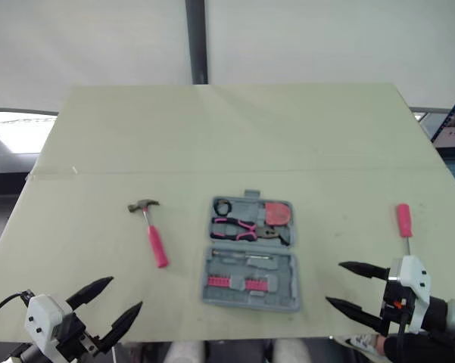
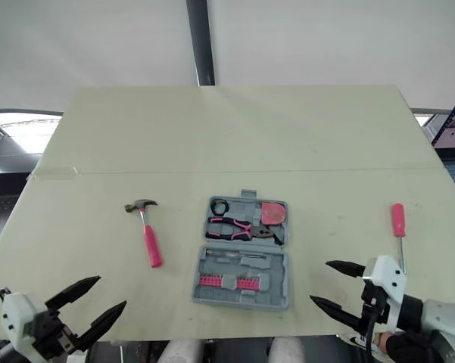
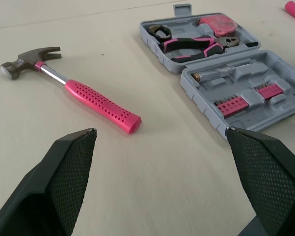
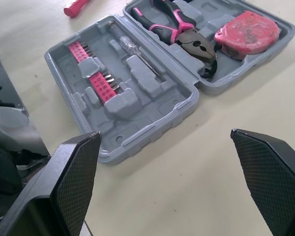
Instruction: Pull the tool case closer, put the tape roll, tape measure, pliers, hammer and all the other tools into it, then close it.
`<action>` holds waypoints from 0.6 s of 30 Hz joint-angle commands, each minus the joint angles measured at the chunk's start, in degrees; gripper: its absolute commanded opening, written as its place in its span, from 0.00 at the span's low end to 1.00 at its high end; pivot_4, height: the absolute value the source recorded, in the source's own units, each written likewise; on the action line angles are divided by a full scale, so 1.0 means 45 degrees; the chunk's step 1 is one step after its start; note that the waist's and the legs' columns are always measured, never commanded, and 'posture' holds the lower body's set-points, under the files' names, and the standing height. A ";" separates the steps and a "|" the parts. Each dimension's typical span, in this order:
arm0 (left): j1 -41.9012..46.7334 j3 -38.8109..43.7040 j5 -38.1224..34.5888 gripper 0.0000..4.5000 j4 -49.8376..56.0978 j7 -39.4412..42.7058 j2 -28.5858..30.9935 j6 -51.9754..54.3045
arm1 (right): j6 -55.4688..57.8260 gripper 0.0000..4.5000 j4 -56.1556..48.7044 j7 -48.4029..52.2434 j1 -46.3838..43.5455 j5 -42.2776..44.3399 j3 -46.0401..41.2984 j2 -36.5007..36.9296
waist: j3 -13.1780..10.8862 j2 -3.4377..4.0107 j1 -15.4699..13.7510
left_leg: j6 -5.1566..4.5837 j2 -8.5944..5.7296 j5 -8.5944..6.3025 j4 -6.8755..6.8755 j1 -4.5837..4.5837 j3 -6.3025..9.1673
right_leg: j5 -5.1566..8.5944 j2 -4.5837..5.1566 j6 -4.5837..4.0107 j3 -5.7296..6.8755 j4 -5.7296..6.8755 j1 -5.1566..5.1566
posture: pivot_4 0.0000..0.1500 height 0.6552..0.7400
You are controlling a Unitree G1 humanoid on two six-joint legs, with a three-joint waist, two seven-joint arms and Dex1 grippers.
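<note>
The grey plastic tool case (image 1: pixel 251 304) lies open near the middle of the front edge of the pale green worktop (image 1: pixel 212 136), close enough to reach, I judge. Its far half holds the black tape roll (image 1: pixel 224 206), the pink-and-black pliers (image 1: pixel 238 228) and the pink tape measure (image 1: pixel 278 214). Pink bit strips (image 1: pixel 238 282) sit in the near half.

Two tools are out: the steel-headed hammer with the pink perforated handle (image 1: pixel 153 234), beside the case toward the left edge, and the pink-handled screwdriver (image 1: pixel 403 221), well apart near the right edge.

My left hand (image 1: pixel 125 293) hovers over the front edge, spread wide, holding and touching nothing. My right hand (image 1: pixel 334 283) hovers by the front right corner, equally wide open and empty.

I reckon the hammer goes next. I'd lower the left hand crosswise over the pink handle, nearer the head than the tail, so the heavy end doesn't swing. Then I'd grip firmly, lift clear and line it up with a free recess before letting go. The screwdriver suits the right hand. I'd take it by the handle, since the thin shaft could roll.
</note>
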State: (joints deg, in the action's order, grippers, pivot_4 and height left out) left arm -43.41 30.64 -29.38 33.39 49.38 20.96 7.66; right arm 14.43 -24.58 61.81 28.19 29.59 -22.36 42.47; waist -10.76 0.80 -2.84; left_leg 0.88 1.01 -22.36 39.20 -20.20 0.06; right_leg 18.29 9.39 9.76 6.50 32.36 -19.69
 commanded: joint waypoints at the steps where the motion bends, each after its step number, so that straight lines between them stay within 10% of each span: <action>1: -0.0092 -0.0131 -0.0205 1.00 0.0195 -0.0005 0.0084 -0.0309 | -0.0292 1.00 -0.0025 0.0078 0.0098 0.0120 -0.0324 -0.0036 | 0.0000 0.0000 0.0001 | 0.0000 0.0000 0.0000 0.0000 0.0001 -0.0002 | 0.0000 0.0000 0.0000 -0.0002 0.0005 -0.0003 | 1.00 0.97; 18: 0.0235 -0.1505 -0.0884 1.00 0.1548 -0.0053 0.0778 0.0120 | 0.0078 1.00 -0.0272 -0.0011 -0.1025 0.0208 -0.0073 0.0414 | 0.0005 0.0008 0.0031 | -0.0004 0.0002 0.0004 0.0037 0.0022 -0.0027 | 0.0001 0.0000 -0.0002 -0.0040 0.0067 -0.0003 | 1.00 0.97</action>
State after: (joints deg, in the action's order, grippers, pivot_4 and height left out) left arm -42.31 24.21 -32.17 38.28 49.32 23.96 8.25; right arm 14.34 -24.06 62.59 23.74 29.78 -22.30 43.75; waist -10.73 0.83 -2.71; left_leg 0.86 1.02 -22.34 39.37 -20.10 -0.07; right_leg 18.30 9.38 9.75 6.31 32.66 -19.71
